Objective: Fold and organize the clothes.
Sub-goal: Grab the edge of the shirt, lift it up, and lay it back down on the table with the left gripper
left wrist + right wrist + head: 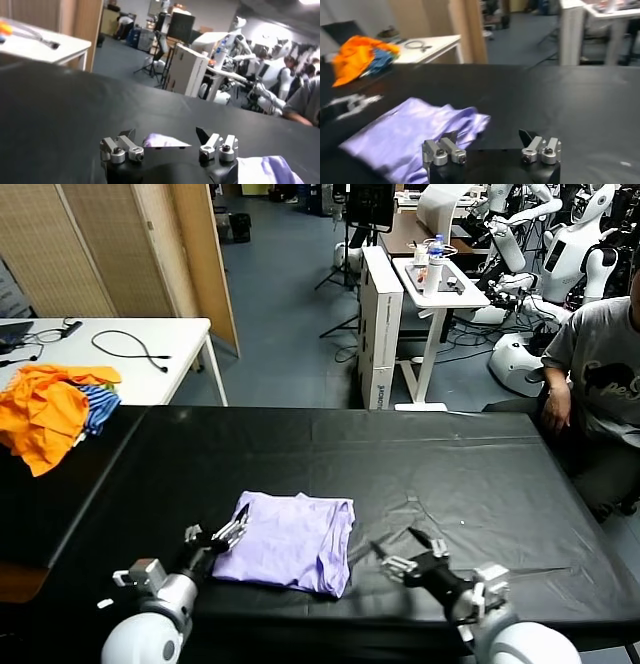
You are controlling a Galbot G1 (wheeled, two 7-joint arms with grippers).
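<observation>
Beyond the work surface stretches a lab floor of grey-blue, with a wooden partition at the far left, a white table carrying a black cable, a white standing desk and several white robots at the far right, where a seated person in a grey shirt waits by the table's right edge. Black cloth covers the wide table, which fills the lower part of the head view; most of its far and right stretches lie bare. At its far left corner sits a heap of orange and blue-striped garments, well apart from everything else.

Near the front edge, slightly left of centre, lies the lavender T-shirt, folded into a rough rectangle. Its long axis runs from the far left toward the near right, somewhat slanted; its right side is rumpled into vertical creases, and its near right corner droops closest to the front edge. No print shows on the upper face.

Both arms reach in low from the front edge. The left gripper points forward and to the right, its fingers spread wide and empty, hovering above the shirt's left edge; how high I cannot tell. The right gripper points forward and to the left, its fingers likewise spread and holding nothing, just off the shirt's right edge over bare cloth.
</observation>
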